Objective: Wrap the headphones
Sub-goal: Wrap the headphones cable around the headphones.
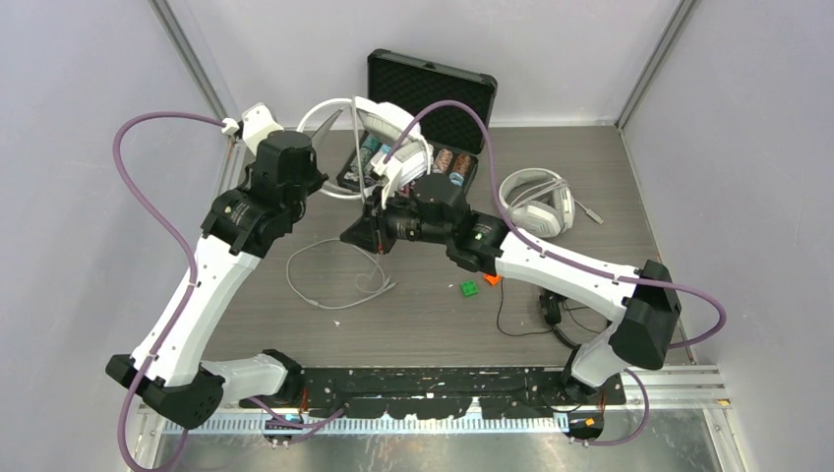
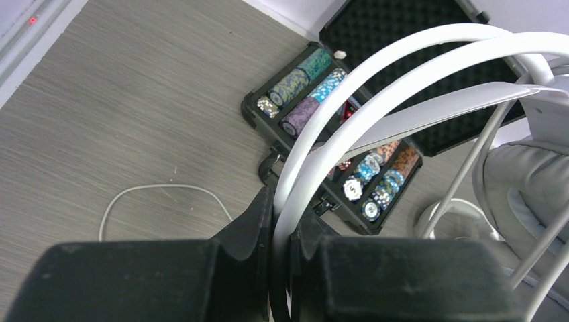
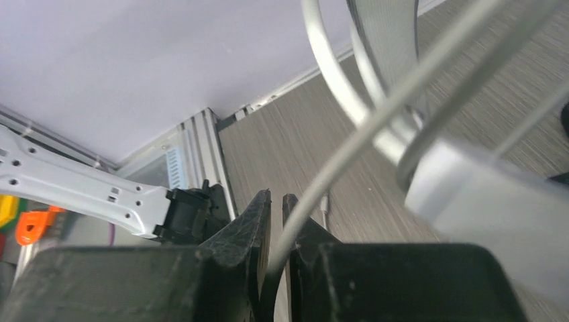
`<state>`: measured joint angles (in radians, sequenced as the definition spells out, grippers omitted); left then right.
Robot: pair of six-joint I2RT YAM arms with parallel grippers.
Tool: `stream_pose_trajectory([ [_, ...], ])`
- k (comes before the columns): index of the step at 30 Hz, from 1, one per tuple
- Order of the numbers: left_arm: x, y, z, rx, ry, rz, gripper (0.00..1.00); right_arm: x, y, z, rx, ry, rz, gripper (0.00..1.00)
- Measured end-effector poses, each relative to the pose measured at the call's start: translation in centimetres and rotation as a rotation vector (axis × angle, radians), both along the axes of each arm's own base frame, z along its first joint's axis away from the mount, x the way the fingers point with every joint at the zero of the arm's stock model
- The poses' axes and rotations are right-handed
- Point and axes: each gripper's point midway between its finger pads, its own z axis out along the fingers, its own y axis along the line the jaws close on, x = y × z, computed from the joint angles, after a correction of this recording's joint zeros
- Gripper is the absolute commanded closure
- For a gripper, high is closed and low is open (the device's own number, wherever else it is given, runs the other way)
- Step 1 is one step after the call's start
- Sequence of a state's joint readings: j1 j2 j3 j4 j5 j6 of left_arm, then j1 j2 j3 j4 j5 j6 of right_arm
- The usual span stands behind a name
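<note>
We have the lifted white headset (image 1: 390,122) in the air at the back of the counter (image 1: 413,329), above the open chip case (image 1: 429,90). The left gripper (image 2: 282,201) is clamped tight on its headband (image 2: 376,74), and the band arcs up and away from those fingers toward the ear cups on the right. The right gripper (image 3: 276,201) is closed down to a narrow slot, with the headset's cable (image 3: 349,144) pinched in it. The cable runs from that pinch slantwise up to the headset just above. The relation we judge the next winding move to turn on is this: the headset sits just behind and above the right gripper, and its band runs roughly crosswise between the two arms. The left arm is the anchor and the right arm is nearer to the free cable. The top view shows the second white headset (image 1: 536,202) lying on the right and the black pair (image 1: 553,310) by the right arm, the white one wrapped, the black one unwrapped. The left wrist view shows slack cable on the counter, and only the right wrist view shows the pinch itself. We cannot tell how firm that pinch is.
</note>
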<state>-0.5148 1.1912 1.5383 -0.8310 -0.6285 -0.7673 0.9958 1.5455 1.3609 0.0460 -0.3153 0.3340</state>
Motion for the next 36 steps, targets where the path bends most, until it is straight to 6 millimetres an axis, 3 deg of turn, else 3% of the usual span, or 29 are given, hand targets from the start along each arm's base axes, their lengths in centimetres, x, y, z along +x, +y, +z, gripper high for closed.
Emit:
stream_pose_trajectory([
  [17, 0.0, 0.0, 2.3, -0.075, -0.061, 0.024, 1.00, 1.2, -1.1, -3.4, 0.026, -0.116, -0.112, 0.82],
  [36, 0.0, -0.8, 5.0, -0.170, -0.127, 0.006, 1.00, 1.4, -0.9, -2.8, 0.182, -0.197, -0.157, 0.75],
])
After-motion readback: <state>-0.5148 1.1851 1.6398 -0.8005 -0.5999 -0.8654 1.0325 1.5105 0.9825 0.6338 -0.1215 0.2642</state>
